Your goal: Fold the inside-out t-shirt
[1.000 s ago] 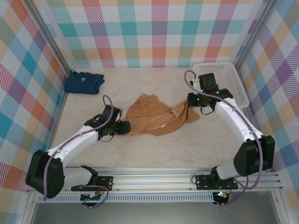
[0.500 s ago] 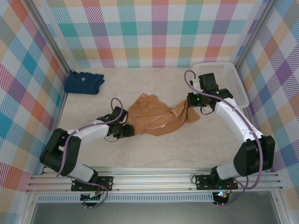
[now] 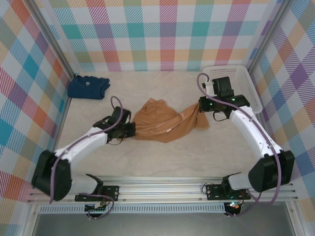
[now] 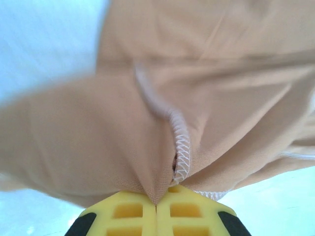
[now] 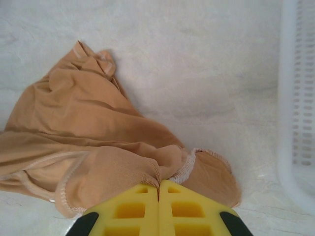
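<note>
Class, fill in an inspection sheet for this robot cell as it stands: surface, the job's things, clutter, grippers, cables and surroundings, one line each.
Surface: pale marbled tabletop, no spills seen.
Job's things: tan soft-fabric inside-out t-shirt, crumpled mid-table, stretched between both arms, seam stitching showing.
Clutter: folded navy-blue shirt in the far left corner; white plastic mesh basket in the far right corner.
Grippers: left gripper shut on the t-shirt's left edge; right gripper shut on its right edge.
Cables: purple cable loops over the left wrist, another over the right; neither lies on the t-shirt.
Surroundings: plaid-patterned walls; aluminium rail at the near edge.
</note>
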{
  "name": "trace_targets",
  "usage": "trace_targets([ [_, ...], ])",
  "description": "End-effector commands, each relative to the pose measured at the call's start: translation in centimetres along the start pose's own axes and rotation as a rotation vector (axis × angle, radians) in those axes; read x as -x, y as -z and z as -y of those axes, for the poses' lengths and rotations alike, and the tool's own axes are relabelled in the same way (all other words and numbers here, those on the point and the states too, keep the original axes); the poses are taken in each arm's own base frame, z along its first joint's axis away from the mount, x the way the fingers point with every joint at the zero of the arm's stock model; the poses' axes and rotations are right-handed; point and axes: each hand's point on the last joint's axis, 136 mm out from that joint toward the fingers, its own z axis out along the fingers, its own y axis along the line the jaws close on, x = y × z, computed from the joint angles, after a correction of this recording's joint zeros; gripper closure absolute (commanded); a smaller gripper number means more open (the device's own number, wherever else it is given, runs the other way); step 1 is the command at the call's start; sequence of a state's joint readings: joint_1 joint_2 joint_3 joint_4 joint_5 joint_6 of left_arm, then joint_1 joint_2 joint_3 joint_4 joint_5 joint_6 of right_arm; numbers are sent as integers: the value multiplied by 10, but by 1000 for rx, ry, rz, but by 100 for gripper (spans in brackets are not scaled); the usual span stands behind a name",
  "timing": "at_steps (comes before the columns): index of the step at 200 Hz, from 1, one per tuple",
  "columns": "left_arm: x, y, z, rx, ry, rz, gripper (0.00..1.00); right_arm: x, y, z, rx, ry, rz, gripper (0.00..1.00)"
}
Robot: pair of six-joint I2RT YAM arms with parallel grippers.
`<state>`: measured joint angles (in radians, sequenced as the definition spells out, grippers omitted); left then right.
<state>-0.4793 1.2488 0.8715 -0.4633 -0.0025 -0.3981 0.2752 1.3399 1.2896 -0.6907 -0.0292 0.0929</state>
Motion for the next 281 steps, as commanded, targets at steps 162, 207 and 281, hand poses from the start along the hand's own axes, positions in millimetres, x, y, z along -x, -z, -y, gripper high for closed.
trace_targets([
  [162,182,370,12,138,-128,979,100,123,319,-44,-5,179,900,100],
  [207,255,225,-18,240,-54,754,100,191,160,1,-225,173,719,100],
  [281,291,-51,-62,288,15,278,42,207,-139,43,-278,129,249,53],
])
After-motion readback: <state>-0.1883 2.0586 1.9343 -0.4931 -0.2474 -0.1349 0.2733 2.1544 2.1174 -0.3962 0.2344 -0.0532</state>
